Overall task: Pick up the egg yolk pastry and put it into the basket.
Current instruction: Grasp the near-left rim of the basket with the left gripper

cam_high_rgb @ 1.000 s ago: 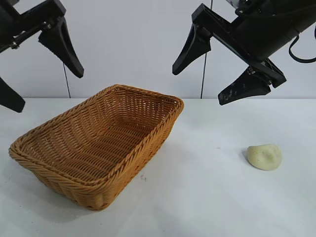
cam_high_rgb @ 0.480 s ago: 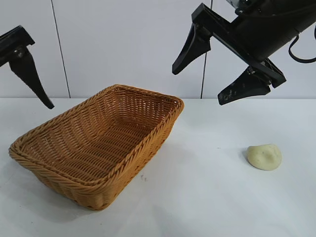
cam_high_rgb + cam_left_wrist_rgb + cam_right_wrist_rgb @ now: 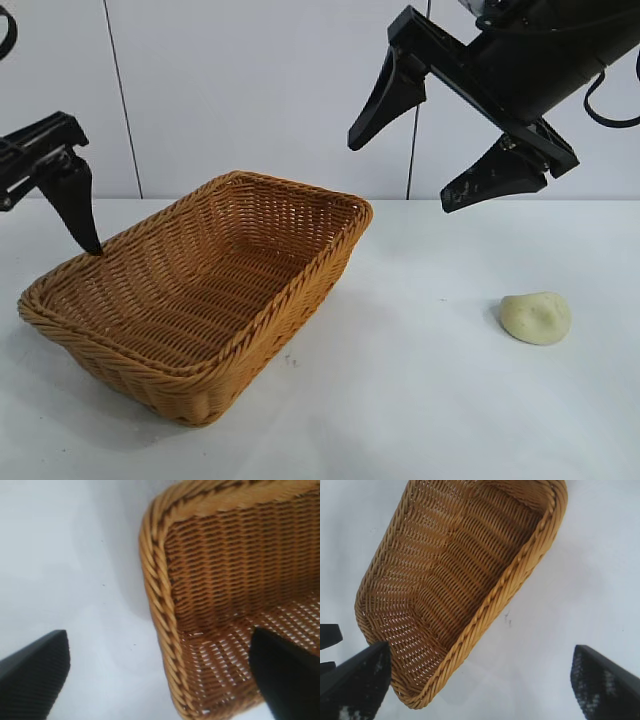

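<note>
Right of the basket [image 3: 200,310], well apart on the table [image 3: 420,400], the egg yolk pastry [image 3: 536,317] lies untouched. Above it hangs the right gripper [image 3: 425,150], spread; the left gripper [image 3: 160,675], spread, straddles the basket's rim.

Robot test bench, lab-type setting. Plain white counter [image 3: 420,400], bare apart from a wicker basket [image 3: 190,380] at 9 o'clock and one egg yolk pastry [image 3: 536,318] at 3 o'clock. Behind: white panelled wall [image 3: 260,90] with dark vertical seams. Two black robot arms hang over the counter from upper corners. No household furnishings visible.
</note>
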`<state>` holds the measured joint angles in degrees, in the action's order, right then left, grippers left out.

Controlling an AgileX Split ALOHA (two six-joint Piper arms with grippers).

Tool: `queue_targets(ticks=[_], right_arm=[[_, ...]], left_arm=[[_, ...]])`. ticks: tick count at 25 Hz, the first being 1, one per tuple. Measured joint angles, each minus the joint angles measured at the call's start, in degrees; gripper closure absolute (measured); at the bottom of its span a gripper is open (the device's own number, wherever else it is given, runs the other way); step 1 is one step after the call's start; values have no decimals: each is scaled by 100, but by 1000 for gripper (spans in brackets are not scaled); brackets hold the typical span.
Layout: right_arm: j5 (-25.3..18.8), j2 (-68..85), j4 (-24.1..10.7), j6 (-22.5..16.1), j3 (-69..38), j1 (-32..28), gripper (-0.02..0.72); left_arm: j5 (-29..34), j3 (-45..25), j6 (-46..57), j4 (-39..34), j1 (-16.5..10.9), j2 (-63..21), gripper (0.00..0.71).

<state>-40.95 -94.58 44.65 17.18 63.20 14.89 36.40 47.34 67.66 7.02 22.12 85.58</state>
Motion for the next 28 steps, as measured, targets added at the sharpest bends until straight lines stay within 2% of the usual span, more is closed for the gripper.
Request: queue_targets(ticks=[10,18,22,28], right_arm=[[0,0,0,0,0,0,8],[-5,0,0,0,0,0,8],[-5,0,0,0,0,0,8],[-5,0,0,0,0,0,8]], left_arm=[[-824,-19,143,-5,0,209,14],[-1374,-19,184,-5,0,1276,14],[-1452,-19,184,69,0,1606,14],[-1501,-19,184,86,0,1620,24]])
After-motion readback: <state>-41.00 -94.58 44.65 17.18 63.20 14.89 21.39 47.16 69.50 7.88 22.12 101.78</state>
